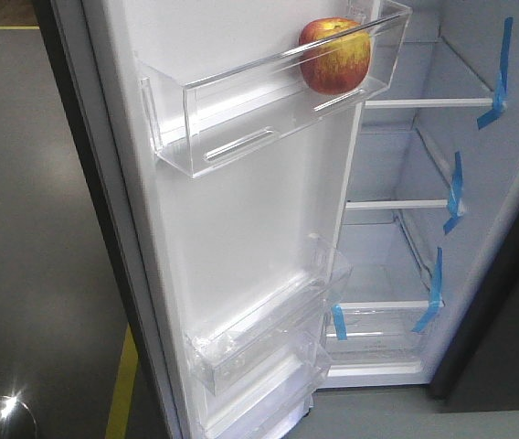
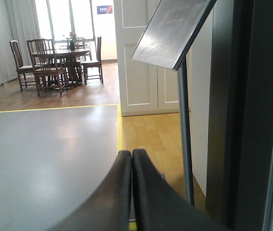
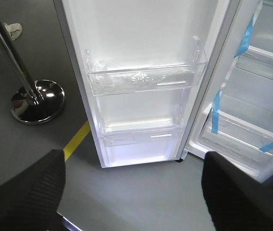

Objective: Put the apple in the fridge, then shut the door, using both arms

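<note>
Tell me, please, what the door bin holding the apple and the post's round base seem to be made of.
The door bin looks like clear glossy plastic: the white door behind shows through it. The round base looks like polished metal, likely chromed, given its mirror-like reflections.

I'm seeing daylight pouring through tall windows behind a dark wooden dining table and chairs; a yellow line is dividing grey floor from wood flooring by pale panelled cabinets.
</note>
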